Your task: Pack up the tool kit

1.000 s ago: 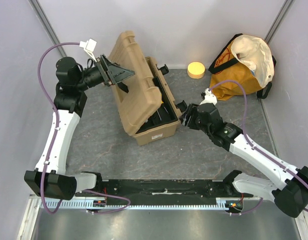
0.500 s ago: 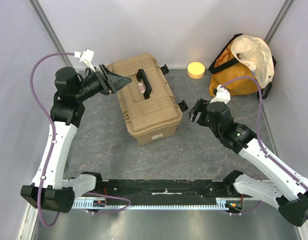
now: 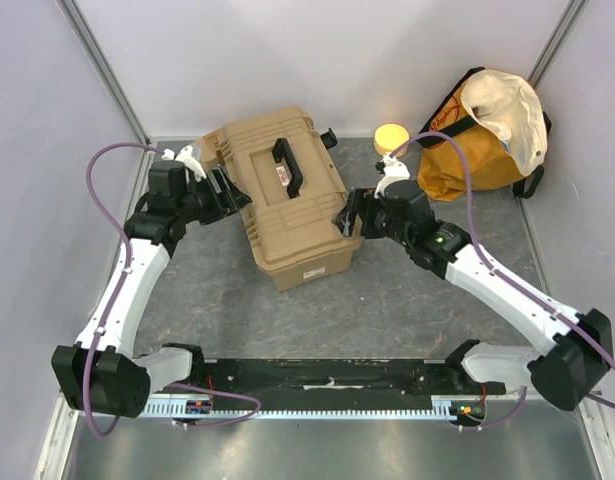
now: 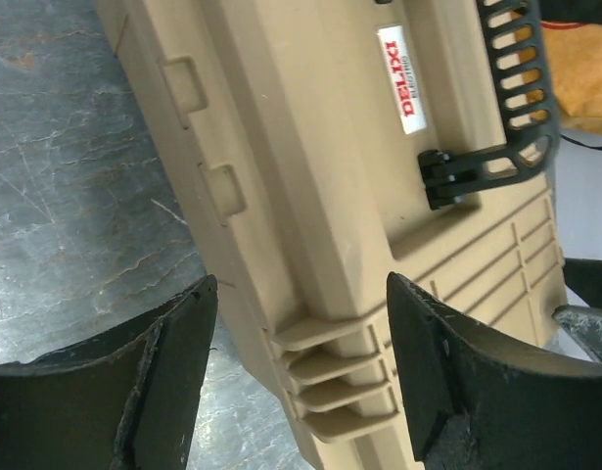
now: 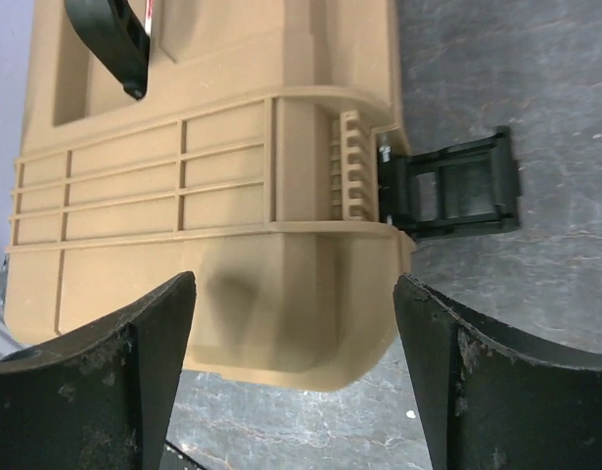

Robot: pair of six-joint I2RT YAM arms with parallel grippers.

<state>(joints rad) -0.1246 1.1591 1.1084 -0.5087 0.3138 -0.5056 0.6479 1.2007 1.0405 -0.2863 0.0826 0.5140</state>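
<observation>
- Top ext.: large tan hard-plastic toolbox point(image 3: 287, 205), lid down, on grey table point(image 3: 407, 300). Left gripper point(image 3: 225, 190) at its left side, right gripper point(image 3: 349, 215) at its right.
- L wrist: fingers apart, box edge between.
- R wrist: fingers wide apart, box corner between; black latch point(image 5: 457, 196) flipped outward.

The surface point(image 3: 387, 300) is a grey, stone-patterned mat, closed in by pale walls point(image 3: 317, 50) at 9, 12 and 3 o'clock. An orange-yellow cloth bag point(image 3: 477, 150) stands at 2 o'clock in the far right corner. Its mouth is open and its cream lining point(image 3: 507, 110) is folded outward. A black strap point(image 3: 532, 182) hangs at its 4 o'clock side. A small round yellow disc point(image 3: 391, 138) lies at 12 o'clock against the far wall, near the bag's 9 o'clock side. A perforated metal rail point(image 3: 327, 408) runs along the 6 o'clock edge.
</observation>
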